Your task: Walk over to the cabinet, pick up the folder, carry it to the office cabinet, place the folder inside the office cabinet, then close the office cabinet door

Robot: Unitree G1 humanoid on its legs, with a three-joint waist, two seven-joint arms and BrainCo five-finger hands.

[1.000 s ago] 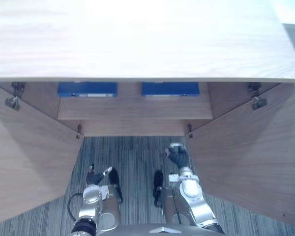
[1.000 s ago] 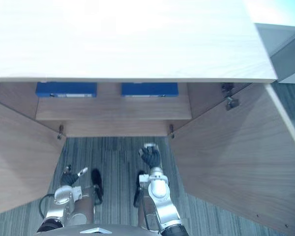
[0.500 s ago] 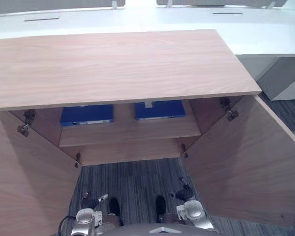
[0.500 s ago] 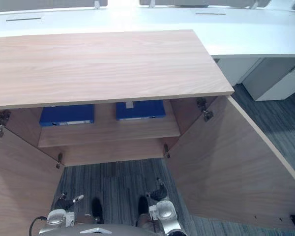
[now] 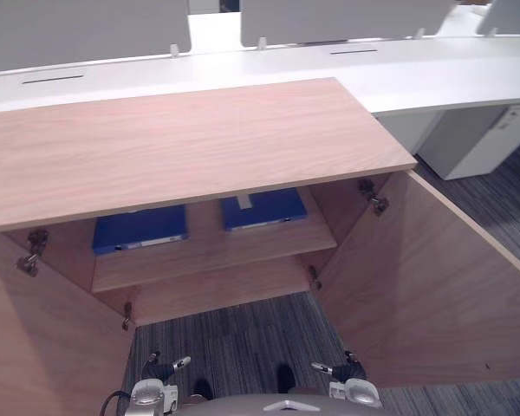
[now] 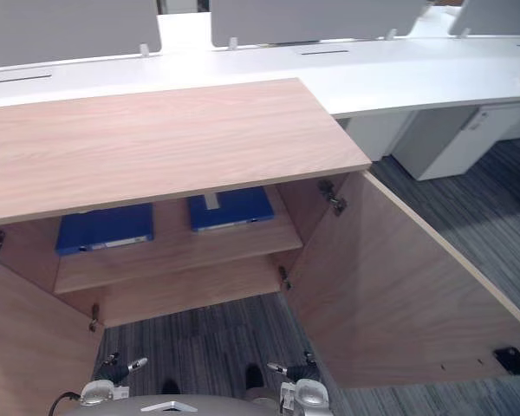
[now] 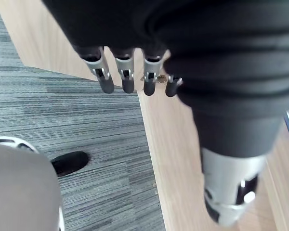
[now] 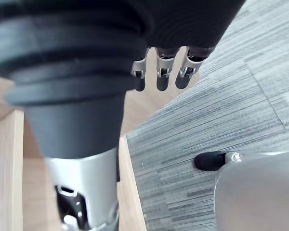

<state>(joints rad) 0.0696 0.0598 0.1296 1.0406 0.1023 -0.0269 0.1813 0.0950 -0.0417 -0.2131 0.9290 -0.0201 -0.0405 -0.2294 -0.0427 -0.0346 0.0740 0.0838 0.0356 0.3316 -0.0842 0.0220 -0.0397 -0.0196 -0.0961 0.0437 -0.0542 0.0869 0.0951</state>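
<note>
As you face it with the folder already placed inside, cabinet [image 5: 182,147]: low and wood-grained, with its top slab overhanging the opening. Use it as your landmark.
Doors: left door [image 5: 43,338] and right door [image 5: 425,295] are both swung wide toward you, flanking the cabinet's mouth.
Floor [image 5: 234,342]: striped grey carpet runs up to the cabinet's base between the doors.
Shelf [image 5: 217,251]: the upper board inside the cabinet, just under the top slab.
Folders: two blue ones lie flat on that shelf, apart from each other. The left folder [image 5: 140,229] is in the cabinet's left half and the right folder [image 5: 263,209] is in its right half. Each has its long side running across the cabinet's width, with a long edge toward the opening. You cannot tell which one the task means.
Left hand [image 5: 160,370]: low in front of the cabinet, fingers [image 7: 127,79] hanging loose and straight, holding nothing.
Right hand [image 5: 342,373]: level with it toward the cabinet's right side, fingers [image 8: 161,72] likewise slack and empty.
Relation to watch: both folders lie ahead of and well above the hands. The left folder is roughly in line with your left hand, and the right folder is between the two hands. By my judgement, either reach would have to go up and in under the top slab.
</note>
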